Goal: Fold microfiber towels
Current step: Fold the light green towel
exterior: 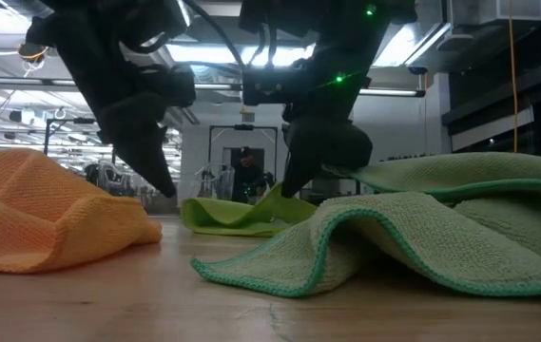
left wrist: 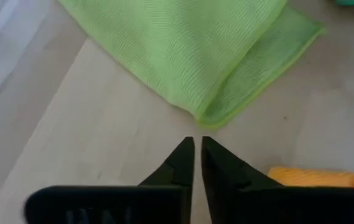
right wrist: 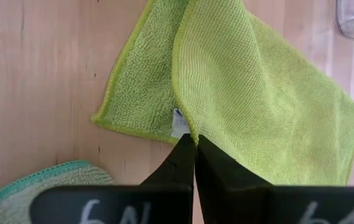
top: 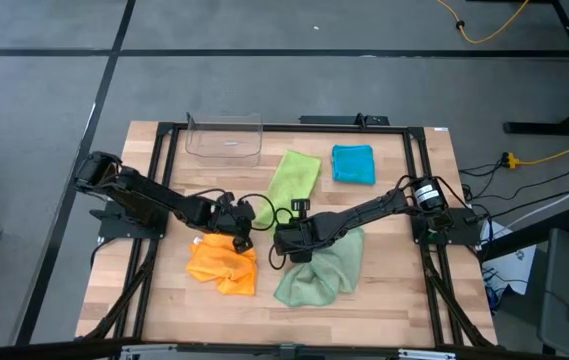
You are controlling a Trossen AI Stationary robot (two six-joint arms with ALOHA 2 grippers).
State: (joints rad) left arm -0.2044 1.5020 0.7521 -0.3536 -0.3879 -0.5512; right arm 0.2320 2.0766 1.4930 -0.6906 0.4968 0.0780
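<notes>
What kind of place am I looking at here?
Likely a robotics lab or workshop: a framed wooden table with two mounted arms, cables trailing over a grey floor, and ceiling strip lights above equipment racks.

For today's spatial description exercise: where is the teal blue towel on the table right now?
In the high view, the teal blue towel lies folded at the table's far edge, on the right arm's side, just right of the lime green towel and apart from both grippers.

Robotics lab or workshop, pale wooden slatted table point(top: 384, 300) with black metal frame centre frame, grey tiled floor point(top: 54, 90) around, yellow cable point(top: 489, 25) upper right, ceiling strip lights point(exterior: 203, 52) behind.
</notes>
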